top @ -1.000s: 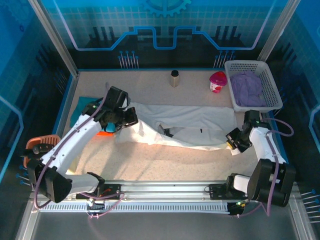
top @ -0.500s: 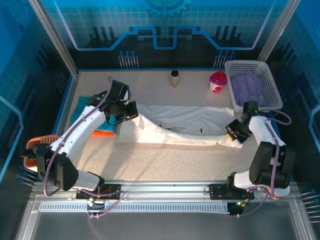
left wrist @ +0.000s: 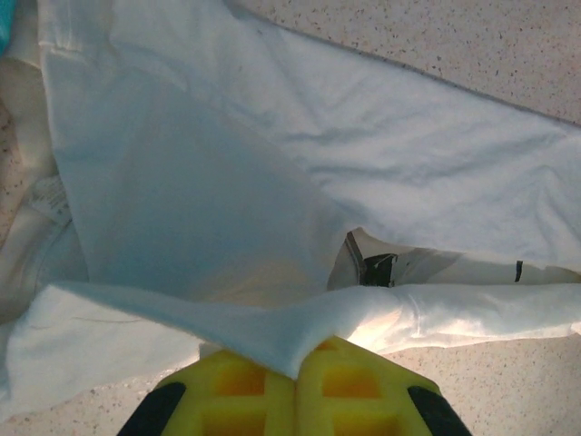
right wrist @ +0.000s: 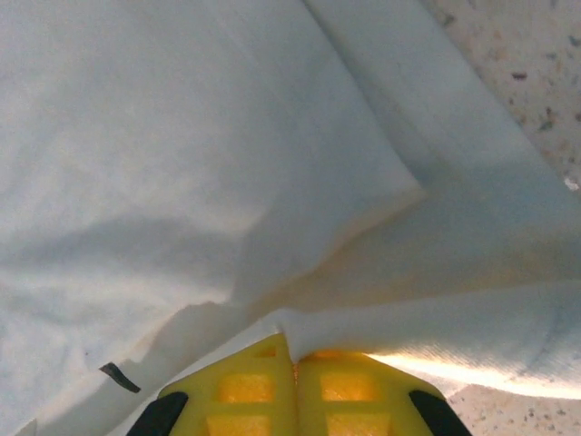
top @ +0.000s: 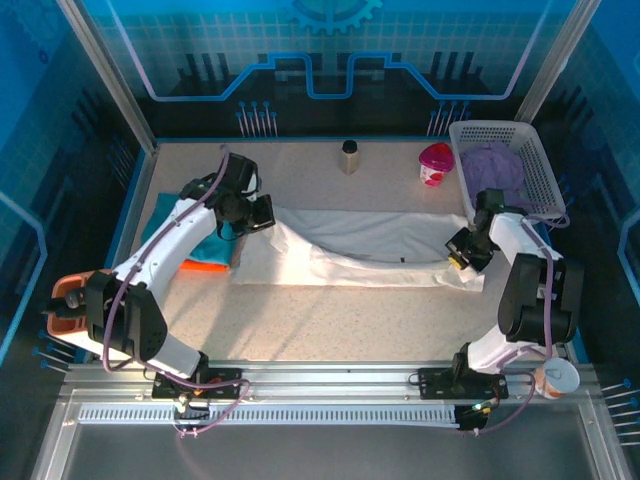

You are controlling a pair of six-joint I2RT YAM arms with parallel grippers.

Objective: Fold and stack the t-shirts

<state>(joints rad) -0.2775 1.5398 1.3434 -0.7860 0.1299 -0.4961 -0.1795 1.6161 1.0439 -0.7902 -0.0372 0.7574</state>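
Now the left gripper [left wrist: 295, 381] pinches the white shirt [top: 370, 245] at its left end, closed tight on cloth; the right gripper [right wrist: 295, 363] likewise clamps its right end, the shirt spread across mid-table.

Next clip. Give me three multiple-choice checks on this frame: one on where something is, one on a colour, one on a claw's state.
1. Where is the purple cloth?
A. in the mesh basket
B. on the floor
C. draped over an arm

2. What colour is the cup left of the basket?
A. green
B. pink
C. black

3. The left claw is:
A. open
B. shut on the cup
C. shut on the white shirt

Answers: 1 A, it lies inside the basket's walls at the far right. 2 B, the top view shows it pink. 3 C, it pinches a white fold in the left wrist view.
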